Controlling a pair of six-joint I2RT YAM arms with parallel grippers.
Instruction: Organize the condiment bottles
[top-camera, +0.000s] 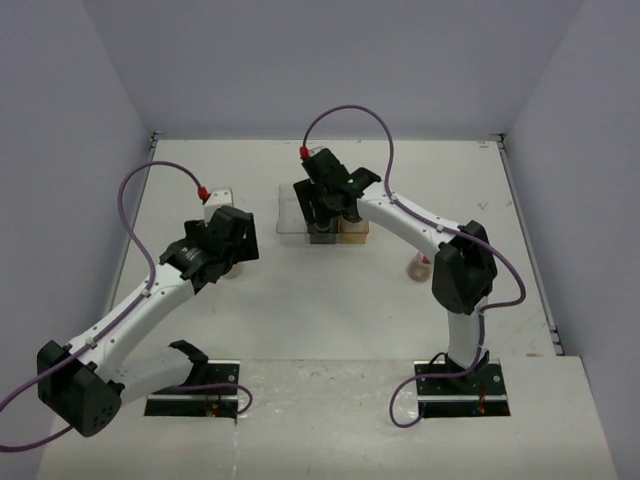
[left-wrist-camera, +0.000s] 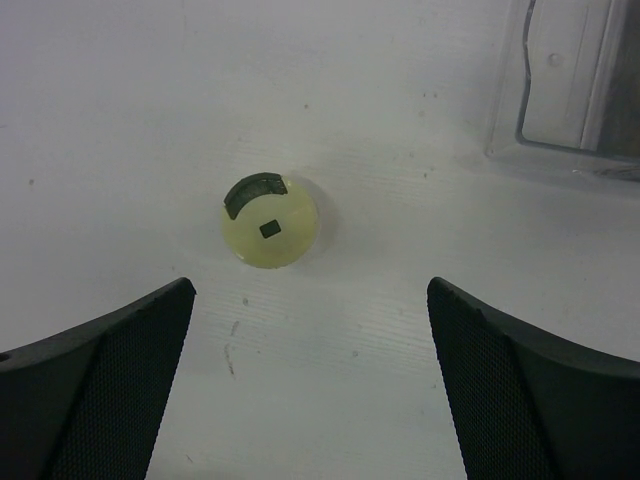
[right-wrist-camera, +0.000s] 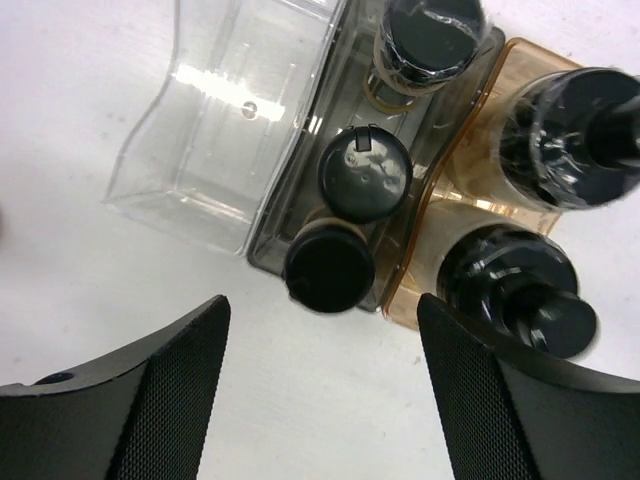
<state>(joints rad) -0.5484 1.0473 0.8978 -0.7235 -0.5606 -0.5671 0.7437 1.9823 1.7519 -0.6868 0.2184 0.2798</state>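
Observation:
A three-part tray (right-wrist-camera: 215, 150) has a clear, a grey and a tan compartment. Three black-capped condiment bottles (right-wrist-camera: 365, 175) stand in a row in the grey part, the nearest (right-wrist-camera: 328, 265) at its front end. Two more black-capped bottles (right-wrist-camera: 575, 135) fill the tan part. My right gripper (right-wrist-camera: 322, 335) hovers open just above and in front of the nearest grey-part bottle, with nothing between its fingers. A yellow-green-capped bottle (left-wrist-camera: 268, 222) stands alone on the table left of the tray. My left gripper (left-wrist-camera: 310, 290) hangs wide open above it, the cap just ahead of the fingertips. A pink-capped bottle (top-camera: 421, 265) stands beside the right arm.
The clear compartment (top-camera: 290, 215) holds no bottle, and its corner (left-wrist-camera: 565, 100) shows at the upper right of the left wrist view. Grey walls close in the white table (top-camera: 300, 300) on three sides. The right arm's elbow (top-camera: 462, 265) half hides the pink-capped bottle.

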